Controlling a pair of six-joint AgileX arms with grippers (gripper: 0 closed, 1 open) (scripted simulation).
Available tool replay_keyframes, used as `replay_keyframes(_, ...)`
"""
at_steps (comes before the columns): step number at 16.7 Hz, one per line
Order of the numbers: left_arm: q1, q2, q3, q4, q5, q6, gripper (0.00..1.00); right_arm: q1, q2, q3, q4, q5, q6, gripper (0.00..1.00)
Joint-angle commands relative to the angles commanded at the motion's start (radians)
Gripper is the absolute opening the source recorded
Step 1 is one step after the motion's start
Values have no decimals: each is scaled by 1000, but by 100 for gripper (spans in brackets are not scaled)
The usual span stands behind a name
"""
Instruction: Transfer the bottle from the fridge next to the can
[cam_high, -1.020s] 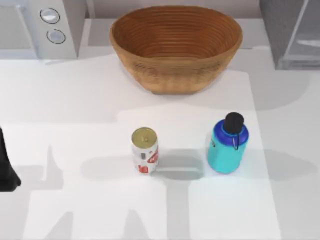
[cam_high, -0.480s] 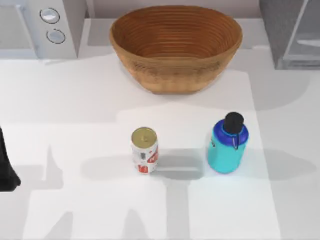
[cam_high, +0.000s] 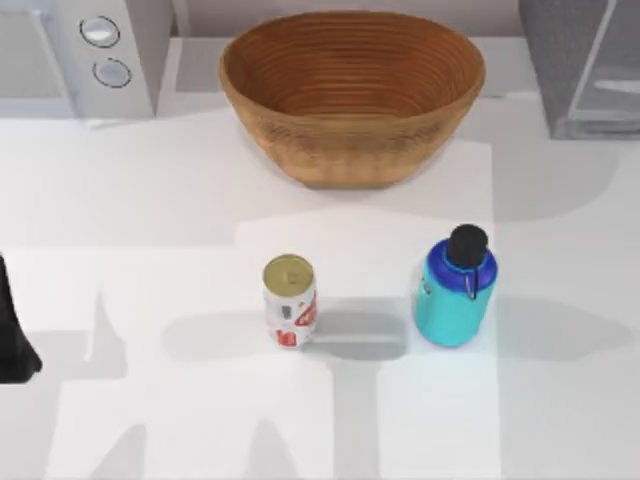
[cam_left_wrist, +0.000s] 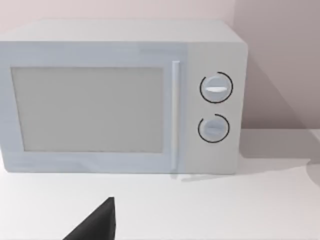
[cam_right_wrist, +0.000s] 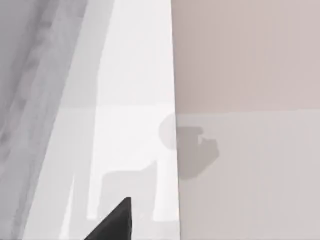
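The turquoise bottle (cam_high: 455, 292) with its black cap stands upright on the white table, right of centre. The white and red can (cam_high: 290, 300) with a gold top stands upright about a bottle's width to its left, apart from it. The grey fridge (cam_high: 585, 65) sits at the table's back right corner, its pale door panel facing the table. My left arm (cam_high: 12, 335) is parked at the table's left edge, far from both. A dark part of my left gripper (cam_left_wrist: 95, 225) shows in the left wrist view. A dark part of my right gripper (cam_right_wrist: 112, 222) shows over the table in the right wrist view.
A large wicker basket (cam_high: 352, 95) stands at the back centre, behind the can and bottle. A light-grey box with two round knobs (cam_high: 85, 50) sits at the back left and faces the left wrist view (cam_left_wrist: 120, 95). Open table lies in front of the can and bottle.
The shadow over the table's right side has shifted a little to the left. The bottle, the can and the left arm have not moved.
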Motion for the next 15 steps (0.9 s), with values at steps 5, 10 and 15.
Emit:
replay_keyframes(5,0,0,0,0,0,0,100,76,-24,-25,173,32,168,100)
replay_keyframes(10,0,0,0,0,0,0,100,59,-16,-42,189,34,167,100)
replay_keyframes(15,0,0,0,0,0,0,100,164,-59,-72,271,141,263,100)
